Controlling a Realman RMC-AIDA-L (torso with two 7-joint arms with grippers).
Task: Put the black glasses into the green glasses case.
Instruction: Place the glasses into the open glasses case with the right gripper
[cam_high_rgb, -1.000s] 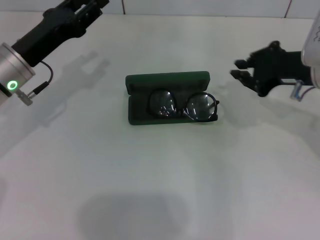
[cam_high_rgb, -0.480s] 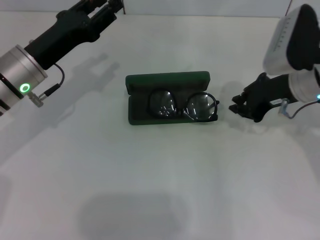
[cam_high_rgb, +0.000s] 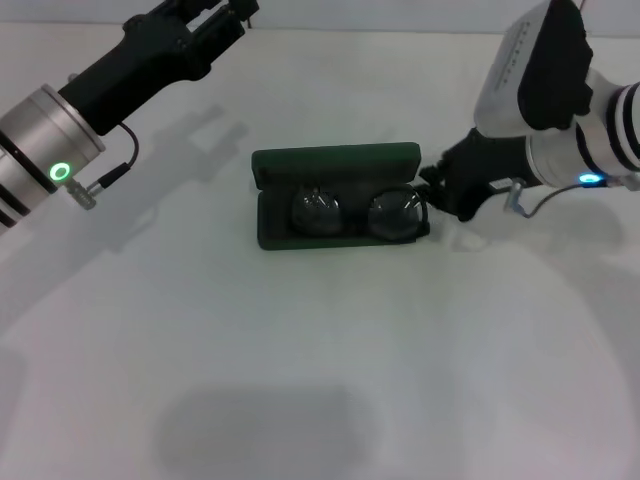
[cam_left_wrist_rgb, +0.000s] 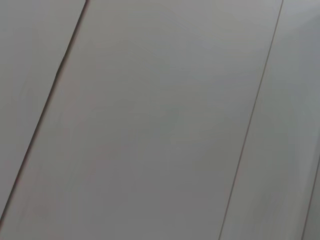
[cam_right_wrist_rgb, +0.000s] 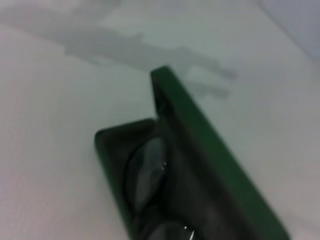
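Note:
The green glasses case (cam_high_rgb: 270, 166) lies open in the middle of the white table, its lid standing up at the back. Inside its tray lie the black glasses (cam_high_rgb: 355, 214), lenses facing up. The right wrist view shows the case (cam_right_wrist_rgb: 215, 155) close up with one lens of the glasses (cam_right_wrist_rgb: 145, 172) in it. My right gripper (cam_high_rgb: 440, 190) is right at the case's right end, by the glasses' edge. My left gripper (cam_high_rgb: 215, 12) is raised over the far left of the table, away from the case.
The white table (cam_high_rgb: 320, 380) stretches in front of the case. The left wrist view shows only pale wall panels (cam_left_wrist_rgb: 160, 120). A cable (cam_high_rgb: 530, 205) hangs from the right wrist.
My right gripper has moved left to the case's right end. The glasses, which leaned over the case's front right rim, now lie lower in the tray. The left arm has crept slightly right.

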